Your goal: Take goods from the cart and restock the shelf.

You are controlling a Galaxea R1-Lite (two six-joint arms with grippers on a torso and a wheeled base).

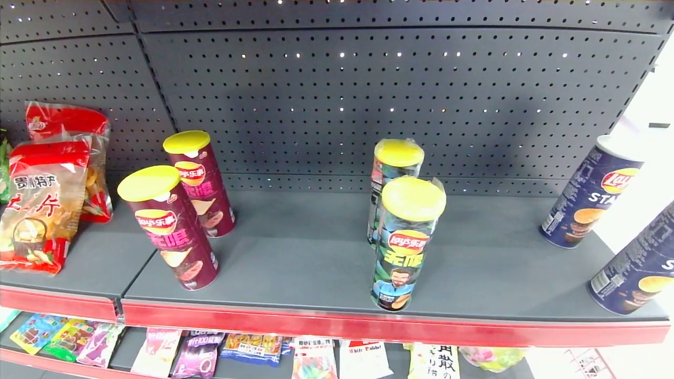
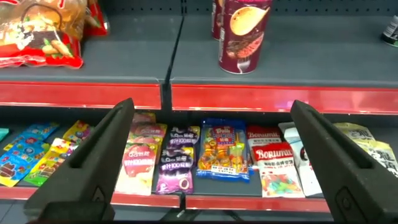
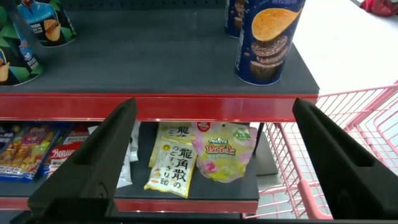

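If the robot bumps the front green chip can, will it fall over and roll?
Probably yes: the front green chip can stands tall and narrow, so a high push would likely tip it. Being round, it might then roll along the flat shelf.

Shelf deck (image 1: 316, 252) and perforated back panel (image 1: 368, 95) were dark grey and matt, apparently painted sheet metal. The front edge strip (image 1: 368, 326) was glossy red and caught the light. The maroon canisters (image 1: 176, 237) had smooth printed walls with a slight sheen and yellow plastic lids (image 1: 149, 182). The green canisters (image 1: 403, 252) were overwrapped in clear, crinkled film. The blue canisters (image 1: 590, 195) showed glossy printed walls. The snack bags (image 1: 42, 205) and lower-shelf packets (image 2: 221, 152) were shiny, wrinkled plastic film. The cart (image 3: 348, 149) was smooth, pink-coated wire. The fingers (image 2: 93, 162) of the left gripper (image 2: 212, 104) and right gripper (image 3: 214, 102) were matt black.
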